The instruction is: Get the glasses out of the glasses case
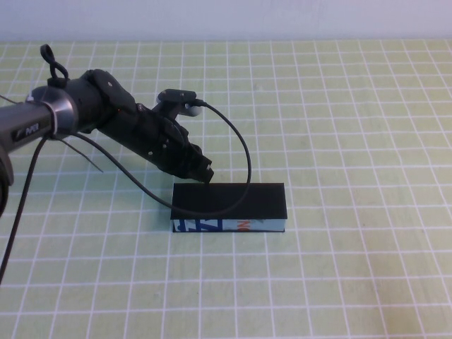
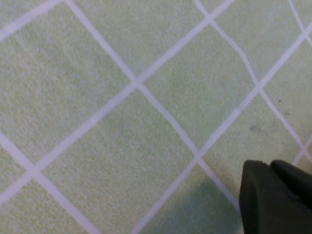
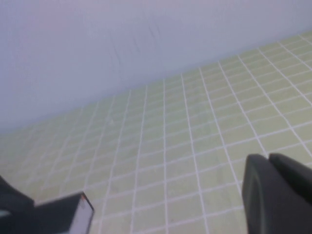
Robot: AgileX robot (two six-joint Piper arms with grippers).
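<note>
The glasses case (image 1: 228,200) lies shut on the green mat, with its matte black lid on top and a white side with blue and orange print facing me. The glasses are hidden. My left gripper (image 1: 205,173) hangs just behind the case's back left corner, its tip close to the lid's edge. In the left wrist view the left gripper (image 2: 270,165) is shut, holds nothing and has only mat under it. My right gripper (image 3: 268,160) is shut and empty, off to the side of the case (image 3: 66,214), and does not show in the high view.
A black cable (image 1: 245,152) loops from the left wrist camera down over the case lid. The green mat with a white grid (image 1: 353,127) covers the table, and a pale wall (image 3: 122,44) stands at its far edge.
</note>
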